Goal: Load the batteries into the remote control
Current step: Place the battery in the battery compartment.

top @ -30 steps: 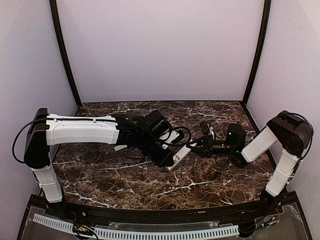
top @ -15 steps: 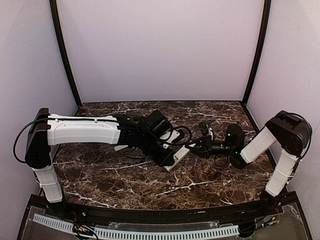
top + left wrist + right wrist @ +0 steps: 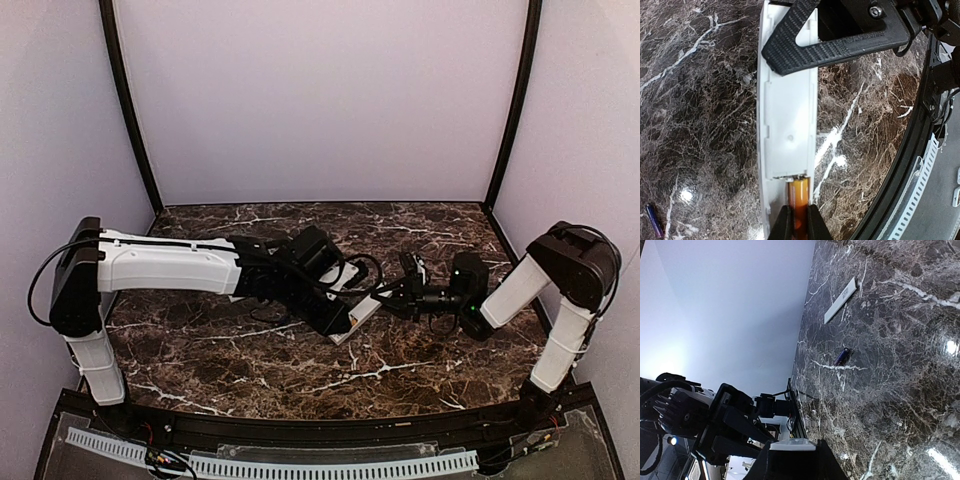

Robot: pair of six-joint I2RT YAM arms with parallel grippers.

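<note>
A dark brown marble table (image 3: 250,370) veined in white fills a booth of plain pale lilac walls (image 3: 320,100) with black corner posts (image 3: 128,110). Seen from above, my left arm (image 3: 165,262) stretches from the left to the table's middle. My right arm (image 3: 520,285) comes in from the right. They meet at the white remote control (image 3: 362,308), which lies slanted near the centre.

My left wrist camera shows what the overhead view hides. The remote's battery bay is open. My left end effector (image 3: 799,222) is pinched almost fully closed on an orange battery (image 3: 799,197) at the bay's near end. A purple battery (image 3: 653,226), too small to find from above, lies on the marble well to the left. A black finger (image 3: 840,42) of my right end effector crosses the remote's far end.

My right wrist camera shows my right end effector (image 3: 792,455) clamped narrowly on the remote's end. Beyond the purple battery it shows a flat white cover strip (image 3: 841,300) on the marble.
</note>
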